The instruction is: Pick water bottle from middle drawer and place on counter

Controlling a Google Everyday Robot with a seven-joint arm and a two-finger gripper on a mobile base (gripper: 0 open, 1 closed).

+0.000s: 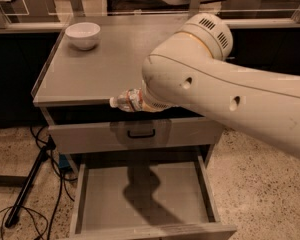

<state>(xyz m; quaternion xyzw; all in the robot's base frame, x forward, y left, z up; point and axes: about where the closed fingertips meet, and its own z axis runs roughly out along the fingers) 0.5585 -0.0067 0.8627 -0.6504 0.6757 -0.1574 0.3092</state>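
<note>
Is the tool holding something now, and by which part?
The water bottle, cap end free; the tool, hidden behind the arm, seems to hold its lower body.

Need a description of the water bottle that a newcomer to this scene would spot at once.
Find the grey counter with a white bowl at its back left. At its front edge, the end effector of the big white arm sits mostly hidden; the water bottle pokes out from it toward the picture's left. It is the only clear, crinkled, white-capped thing, lying sideways.
</note>
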